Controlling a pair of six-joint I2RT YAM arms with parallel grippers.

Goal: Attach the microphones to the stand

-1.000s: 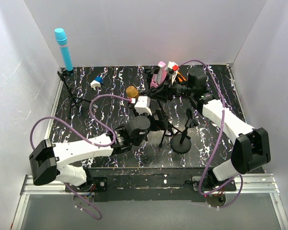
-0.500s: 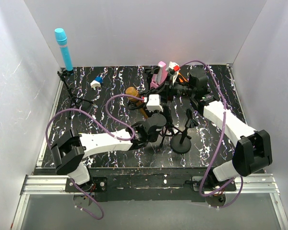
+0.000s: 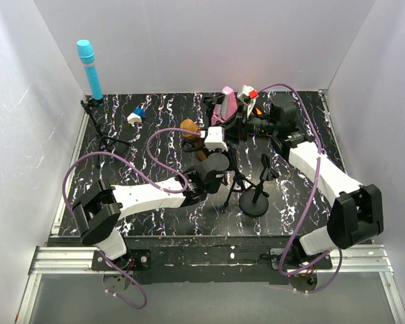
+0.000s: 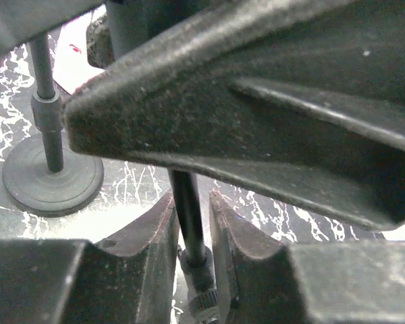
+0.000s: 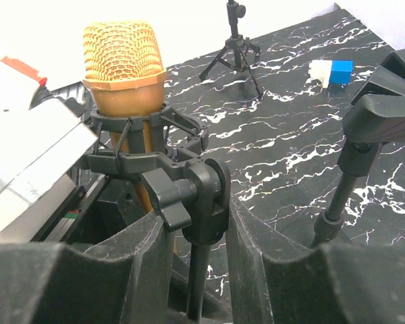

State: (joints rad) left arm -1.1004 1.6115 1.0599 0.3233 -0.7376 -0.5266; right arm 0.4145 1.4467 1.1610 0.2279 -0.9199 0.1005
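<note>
Two microphones look mounted: the blue microphone (image 3: 86,67) on the far-left tripod (image 3: 102,138), the gold microphone (image 5: 125,74) in the middle stand (image 5: 201,192). Two more remain. Your right claw (image 5: 197,226) clenches that stand. Your left claw (image 4: 192,209) flanks a thin pole (image 4: 185,185), grip unclear. The middle is crowded; open tabletop (image 3: 163,108) lies to the left.

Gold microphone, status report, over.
Right claw shut on the stand's clamp knob. Left claw straddling a thin stand rod, grip unclear. Gold microphone seated in the clip. Round-base stand close by.
</note>
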